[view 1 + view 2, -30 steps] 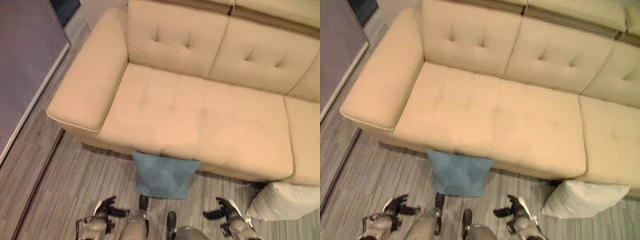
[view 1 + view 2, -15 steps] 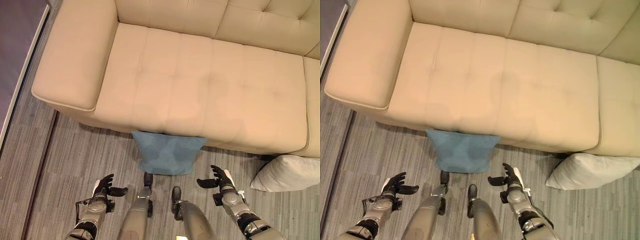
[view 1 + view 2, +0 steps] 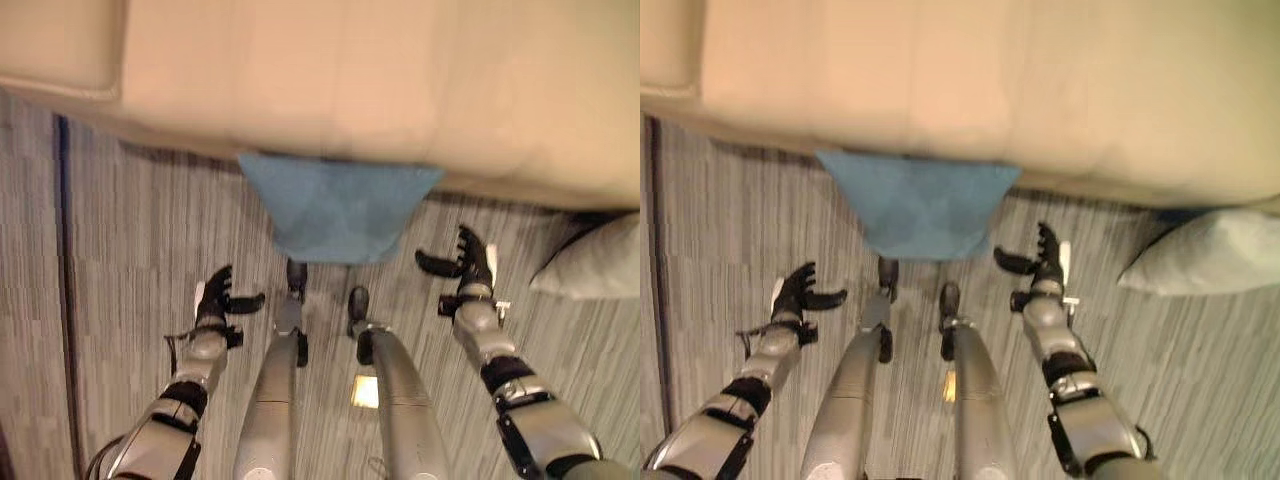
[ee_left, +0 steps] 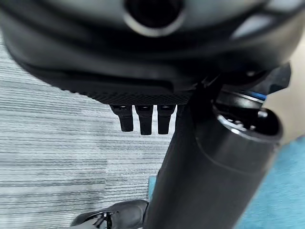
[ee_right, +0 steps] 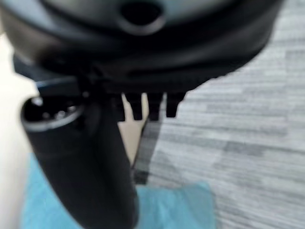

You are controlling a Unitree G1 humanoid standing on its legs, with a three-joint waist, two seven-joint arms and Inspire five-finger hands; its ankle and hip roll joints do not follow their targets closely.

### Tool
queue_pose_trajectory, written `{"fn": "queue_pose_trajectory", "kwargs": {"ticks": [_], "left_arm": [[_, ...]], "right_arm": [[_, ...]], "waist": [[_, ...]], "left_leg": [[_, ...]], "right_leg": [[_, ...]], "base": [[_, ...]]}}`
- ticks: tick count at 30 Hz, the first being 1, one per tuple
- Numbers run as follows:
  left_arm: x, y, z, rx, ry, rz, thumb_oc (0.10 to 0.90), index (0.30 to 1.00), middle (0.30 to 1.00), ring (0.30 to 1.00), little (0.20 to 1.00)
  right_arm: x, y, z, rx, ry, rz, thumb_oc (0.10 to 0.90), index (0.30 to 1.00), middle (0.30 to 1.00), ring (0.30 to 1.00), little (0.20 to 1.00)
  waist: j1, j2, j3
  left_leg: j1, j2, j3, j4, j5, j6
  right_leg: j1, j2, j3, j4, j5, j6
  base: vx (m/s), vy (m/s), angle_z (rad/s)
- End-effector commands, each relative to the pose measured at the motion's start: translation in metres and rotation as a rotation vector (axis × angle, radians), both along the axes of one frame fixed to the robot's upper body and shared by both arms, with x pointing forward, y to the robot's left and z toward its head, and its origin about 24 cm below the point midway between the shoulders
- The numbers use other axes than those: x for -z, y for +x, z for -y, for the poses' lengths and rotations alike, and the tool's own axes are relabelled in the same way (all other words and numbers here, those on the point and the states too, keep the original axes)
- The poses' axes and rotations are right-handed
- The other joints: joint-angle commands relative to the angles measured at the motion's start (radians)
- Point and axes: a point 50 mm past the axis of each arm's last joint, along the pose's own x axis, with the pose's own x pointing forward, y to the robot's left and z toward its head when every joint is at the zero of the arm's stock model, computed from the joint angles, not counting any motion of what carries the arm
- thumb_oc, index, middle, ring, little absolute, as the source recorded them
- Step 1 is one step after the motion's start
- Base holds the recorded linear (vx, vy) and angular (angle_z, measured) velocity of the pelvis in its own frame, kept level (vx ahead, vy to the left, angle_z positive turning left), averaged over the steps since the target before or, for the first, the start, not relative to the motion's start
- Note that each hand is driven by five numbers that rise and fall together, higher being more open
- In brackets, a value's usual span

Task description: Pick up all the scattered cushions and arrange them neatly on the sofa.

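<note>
Leaning against the sofa [image 3: 400,80] front on the floor [image 3: 120,260] between both hands, blue cushion [image 3: 340,205], with left hand [image 3: 215,305] and right hand [image 3: 470,270] spread wide and empty, probably ready to scoop it, and white cushion [image 3: 1215,250] nearby.

A blue cushion [image 3: 338,207] leans against the sofa [image 3: 330,80], between two open, empty hands.

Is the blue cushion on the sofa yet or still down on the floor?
On the floor. The blue cushion leans against the sofa front on the grey floor, between both open hands, neither touching it.
</note>
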Motion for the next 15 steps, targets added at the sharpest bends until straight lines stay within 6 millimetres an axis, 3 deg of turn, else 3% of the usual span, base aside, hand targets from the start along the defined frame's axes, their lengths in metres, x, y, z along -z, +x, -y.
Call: {"fn": "queue_pose_trajectory", "kwargs": {"ticks": [1, 7, 8, 9, 11, 13, 15], "left_arm": [[-0.003, -0.008, -0.017, -0.087, 0.017, 0.071, 0.8, 0.9, 0.9, 0.9, 0.9], [-0.063, 0.021, -0.01, -0.054, 0.05, 0.271, 0.8, 0.9, 0.9, 0.9, 0.9], [-0.064, 0.022, -0.01, -0.054, 0.051, 0.272, 0.8, 0.9, 0.9, 0.9, 0.9], [-0.083, 0.028, -0.007, -0.043, 0.051, 0.335, 0.8, 0.9, 0.9, 0.9, 0.9], [-0.09, 0.031, -0.006, -0.039, 0.055, 0.358, 0.8, 0.9, 0.9, 0.9, 0.9], [-0.118, 0.041, 0.0, -0.007, 0.085, 0.429, 0.8, 0.9, 0.9, 0.9, 0.9], [-0.132, 0.046, 0.004, 0.018, 0.109, 0.459, 0.8, 0.9, 0.9, 0.9, 0.9]], "right_arm": [[0.003, -0.014, 0.009, 0.055, -0.014, 0.082, 0.8, 0.9, 0.9, 0.9, 0.9], [-0.053, 0.009, -0.002, 0.031, -0.039, 0.241, 0.8, 0.9, 0.9, 0.9, 0.9], [-0.054, 0.009, -0.002, 0.031, -0.039, 0.242, 0.8, 0.9, 0.9, 0.9, 0.9], [-0.071, 0.014, -0.007, 0.019, -0.04, 0.288, 0.8, 0.9, 0.9, 0.9, 0.9], [-0.078, 0.017, -0.01, 0.006, -0.039, 0.308, 0.8, 0.9, 0.9, 0.9, 0.9], [-0.102, 0.024, -0.021, -0.041, -0.059, 0.361, 0.8, 0.9, 0.9, 0.9, 0.9], [-0.112, 0.027, -0.032, -0.082, -0.077, 0.378, 0.8, 0.9, 0.9, 0.9, 0.9]], "waist": [[-0.02, -0.016, -0.119], [-0.021, -0.009, -0.107], [-0.022, -0.009, -0.108], [-0.019, -0.009, -0.101], [-0.018, -0.01, -0.1], [-0.017, -0.013, -0.1], [-0.015, -0.014, -0.105]], "left_leg": [[-0.034, -0.018, 0.007, 0.127, -0.173, 0.014], [-0.182, -0.019, 0.002, 0.158, -0.165, 0.011], [-0.185, -0.019, 0.002, 0.159, -0.165, 0.011], [-0.217, -0.021, 0.006, 0.156, -0.16, 0.011], [-0.23, -0.024, 0.007, 0.153, -0.157, 0.011], [-0.287, -0.029, 0.003, 0.158, -0.147, 0.008], [-0.31, -0.03, 0.003, 0.161, -0.144, 0.007]], "right_leg": [[0.01, -0.069, 0.04, -0.311, 0.185, 0.168], [-0.138, -0.079, 0.041, -0.253, 0.183, 0.176], [-0.141, -0.079, 0.041, -0.252, 0.183, 0.176], [-0.174, -0.08, 0.041, -0.244, 0.184, 0.181], [-0.191, -0.08, 0.042, -0.242, 0.183, 0.183], [-0.245, -0.082, 0.039, -0.226, 0.181, 0.186], [-0.264, -0.082, 0.036, -0.22, 0.179, 0.186]], "base": [[-0.04, 0.023, 0.02], [-0.01, 0.006, 0.0], [0.0, 0.01, 0.04], [0.0, 0.0, 0.0], [0.0, 0.0, 0.0], [0.01, -0.033, 0.04], [0.02, -0.02, 0.07]]}}
